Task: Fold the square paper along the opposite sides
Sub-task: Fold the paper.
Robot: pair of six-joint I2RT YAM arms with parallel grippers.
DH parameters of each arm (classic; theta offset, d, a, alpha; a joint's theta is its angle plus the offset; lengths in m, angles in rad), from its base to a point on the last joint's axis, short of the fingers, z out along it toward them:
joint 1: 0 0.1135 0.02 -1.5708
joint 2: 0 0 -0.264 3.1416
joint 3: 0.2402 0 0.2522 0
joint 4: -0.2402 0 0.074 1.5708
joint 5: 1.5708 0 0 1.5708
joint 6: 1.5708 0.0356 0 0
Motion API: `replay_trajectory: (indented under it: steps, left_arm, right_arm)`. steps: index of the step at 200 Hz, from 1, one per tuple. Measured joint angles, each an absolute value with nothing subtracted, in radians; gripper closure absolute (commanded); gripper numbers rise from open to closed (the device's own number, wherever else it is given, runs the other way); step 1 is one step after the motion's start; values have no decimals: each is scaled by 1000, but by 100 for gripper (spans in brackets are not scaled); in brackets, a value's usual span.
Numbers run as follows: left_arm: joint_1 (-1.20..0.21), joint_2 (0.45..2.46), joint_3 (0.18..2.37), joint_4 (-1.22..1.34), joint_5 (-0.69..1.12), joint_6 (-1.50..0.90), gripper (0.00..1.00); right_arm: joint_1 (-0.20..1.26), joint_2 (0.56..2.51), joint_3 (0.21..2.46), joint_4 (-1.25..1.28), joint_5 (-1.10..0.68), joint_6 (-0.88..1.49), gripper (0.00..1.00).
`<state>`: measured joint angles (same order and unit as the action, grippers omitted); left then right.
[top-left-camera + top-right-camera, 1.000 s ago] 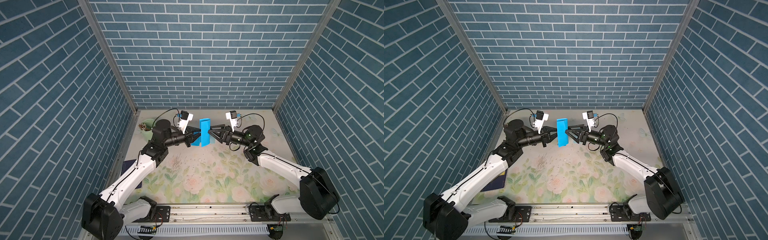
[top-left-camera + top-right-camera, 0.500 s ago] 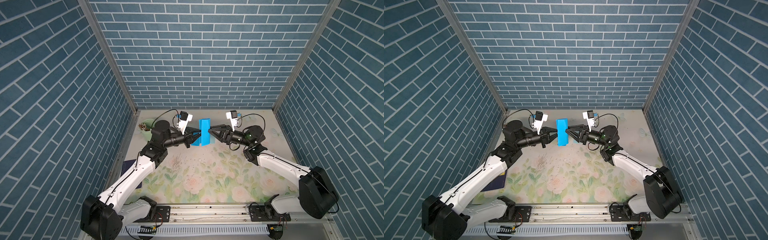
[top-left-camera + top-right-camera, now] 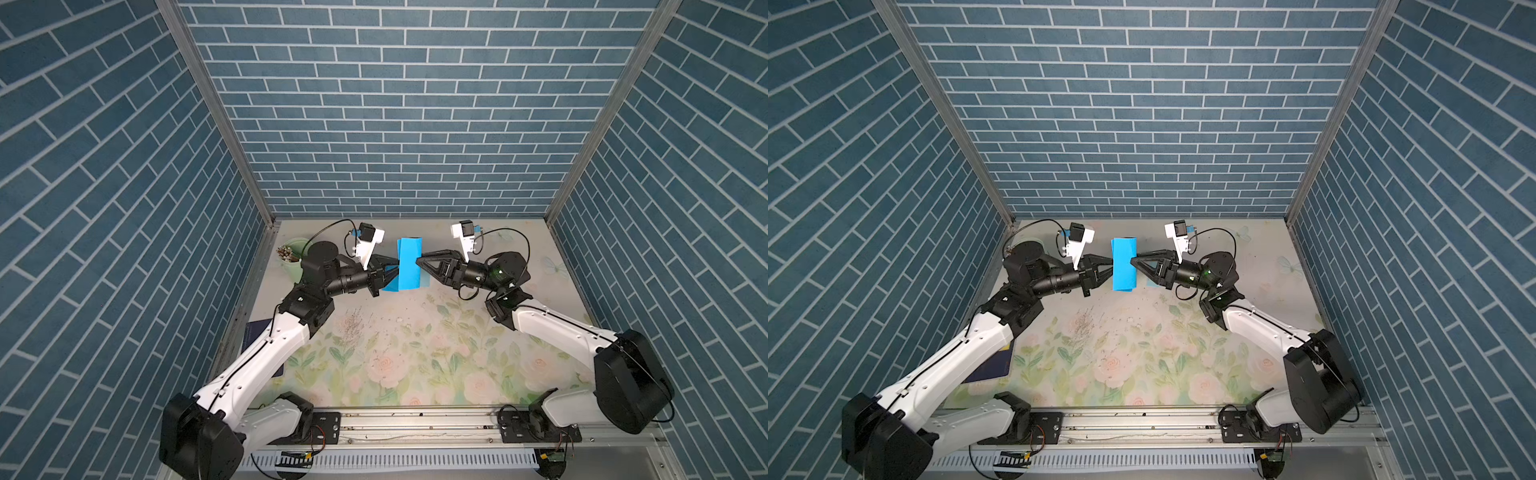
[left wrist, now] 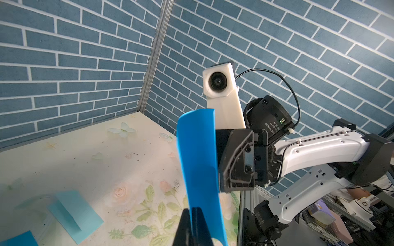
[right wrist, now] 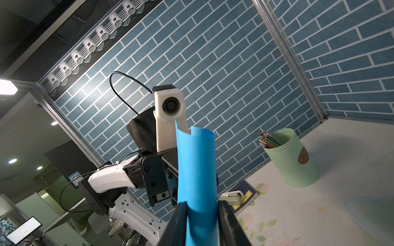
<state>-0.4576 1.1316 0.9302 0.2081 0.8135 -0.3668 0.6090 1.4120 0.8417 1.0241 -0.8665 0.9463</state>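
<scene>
The square paper (image 3: 409,264) (image 3: 1124,266) is bright blue and stands upright above the table, bent over into a narrow loop. My left gripper (image 3: 397,266) (image 3: 1111,266) reaches in from the left. In the left wrist view it (image 4: 193,210) is shut on the paper's (image 4: 198,159) two free edges. My right gripper (image 3: 419,262) (image 3: 1133,262) comes from the right. In the right wrist view it (image 5: 202,206) has the paper's (image 5: 197,170) rounded bend between its fingers. Both fingers touch the bend, a loop's width apart.
A green cup of pencils (image 3: 293,259) (image 5: 290,157) stands at the back left. A dark notebook (image 3: 257,332) (image 3: 990,368) lies at the table's left edge, with a small stapler (image 5: 231,196) on it. Pale blue folded papers (image 4: 72,210) lie on the floral table under the grippers.
My right gripper's jaws have narrowed from wide apart onto the paper's rounded bend. The left gripper and the paper have stayed where they were.
</scene>
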Motion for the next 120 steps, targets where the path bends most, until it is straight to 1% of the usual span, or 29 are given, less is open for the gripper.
replay_trajectory:
  steps: [34, 120]
  left_arm:
    - [-458, 1131, 930, 208, 813, -367, 100]
    - [-458, 1127, 930, 206, 814, -366, 100]
  right_arm:
    - [609, 1415, 842, 1028, -874, 949, 77]
    - [609, 1422, 842, 1045, -889, 972, 84]
